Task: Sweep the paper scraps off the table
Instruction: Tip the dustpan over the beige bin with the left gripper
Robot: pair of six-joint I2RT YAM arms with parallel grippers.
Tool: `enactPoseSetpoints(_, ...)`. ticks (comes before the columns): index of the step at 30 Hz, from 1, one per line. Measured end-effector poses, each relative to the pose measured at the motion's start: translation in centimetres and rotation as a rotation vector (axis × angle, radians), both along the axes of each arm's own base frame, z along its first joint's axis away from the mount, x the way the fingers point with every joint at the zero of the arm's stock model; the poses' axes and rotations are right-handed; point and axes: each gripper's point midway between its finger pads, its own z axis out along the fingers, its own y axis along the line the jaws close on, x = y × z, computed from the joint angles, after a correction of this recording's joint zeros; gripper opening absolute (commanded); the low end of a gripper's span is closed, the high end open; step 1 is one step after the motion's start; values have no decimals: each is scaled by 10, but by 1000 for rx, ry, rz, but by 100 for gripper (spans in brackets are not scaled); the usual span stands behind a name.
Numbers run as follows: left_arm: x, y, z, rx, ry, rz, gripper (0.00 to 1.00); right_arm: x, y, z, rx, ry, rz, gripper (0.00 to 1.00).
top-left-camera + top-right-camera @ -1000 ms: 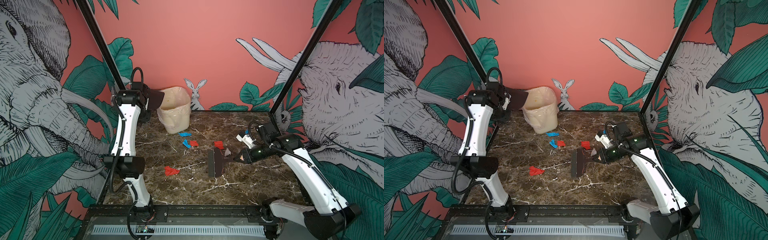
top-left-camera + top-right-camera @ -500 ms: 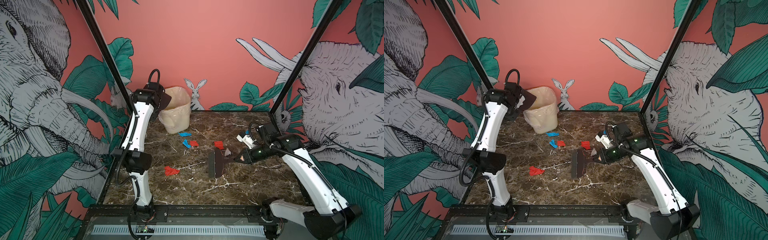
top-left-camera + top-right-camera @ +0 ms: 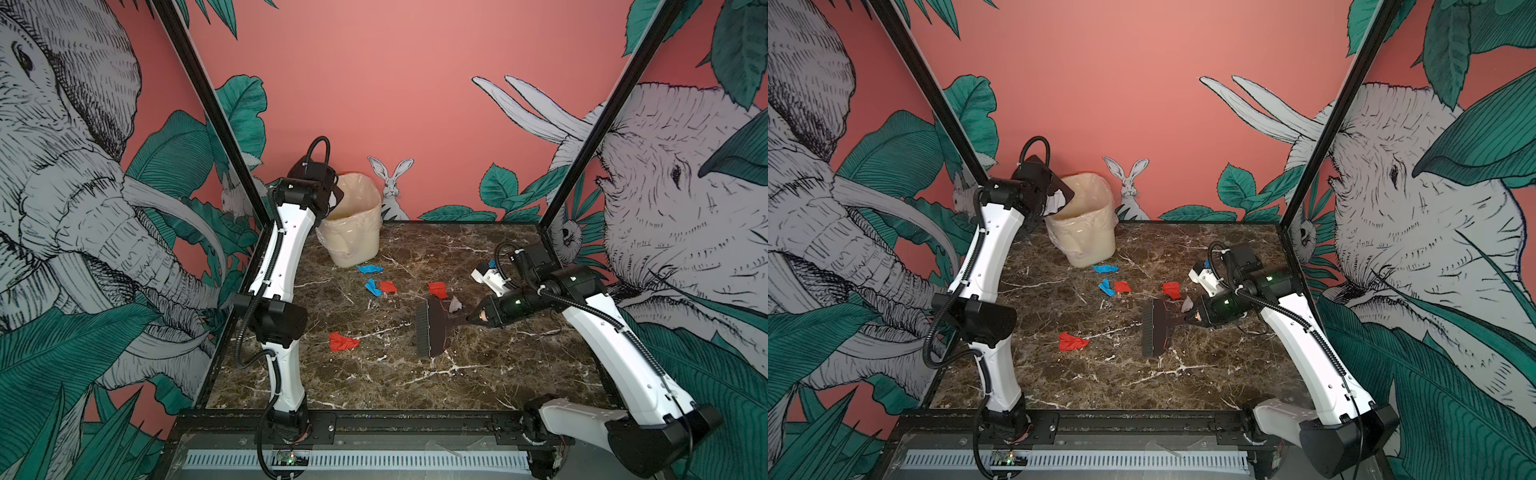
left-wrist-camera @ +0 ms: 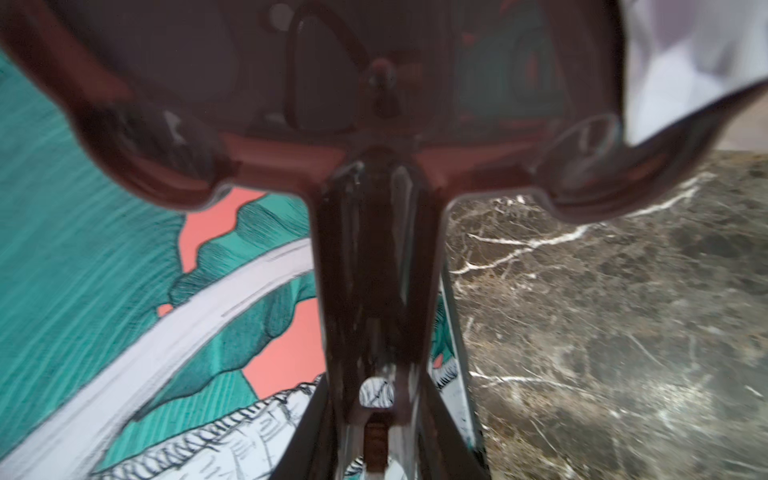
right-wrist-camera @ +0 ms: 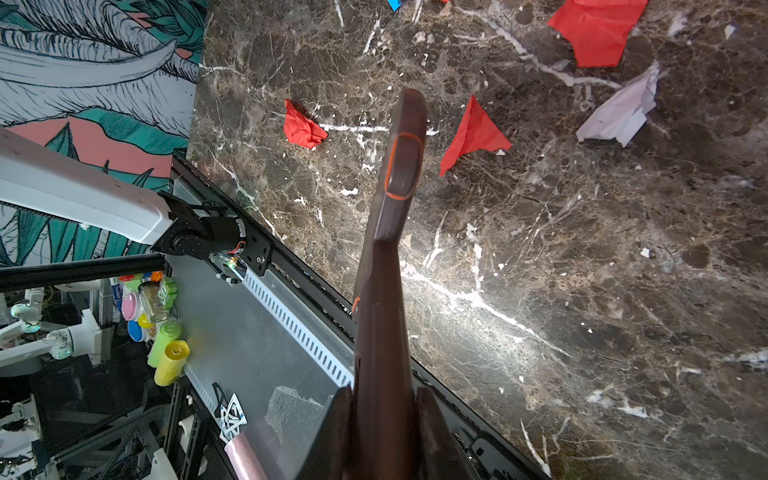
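Tools gripped: brush [image 3: 430,330] and dustpan [image 3: 334,198] held, paper scraps [image 3: 340,341] loose on the tabletop [image 3: 374,386].
In both top views the scraps lie mid-tabletop, most between the bin [image 3: 353,245] and the brush, which the right hand [image 3: 473,318] clenches; the dustpan hangs by the bin's rim. Left wrist view: the left hand [image 4: 376,432] is clamped on the dustpan's handle. Right wrist view: red and white scraps lie either side of the brush.

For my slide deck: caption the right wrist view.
Right pincer holds the brush amid red and white paper scraps on the table.
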Motion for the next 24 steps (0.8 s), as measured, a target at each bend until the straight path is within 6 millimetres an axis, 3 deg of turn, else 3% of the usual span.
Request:
enactPoseSetpoints(9, 28, -21, 18, 224, -14, -122, 0, 0, 3, 0, -15, 7, 8, 0)
enactPoseSetpoints(13, 45, -28, 13, 361, 13, -163, 0, 0, 3, 1, -19, 3, 10, 0)
enactPoseSetpoints(20, 79, -42, -16, 565, 81, -258, 0, -1, 3, 1, -25, 9, 8, 0)
enactPoseSetpoints(24, 87, -45, -2, 631, 52, -288, 0, -2, 3, 1, -24, 9, 11, 0)
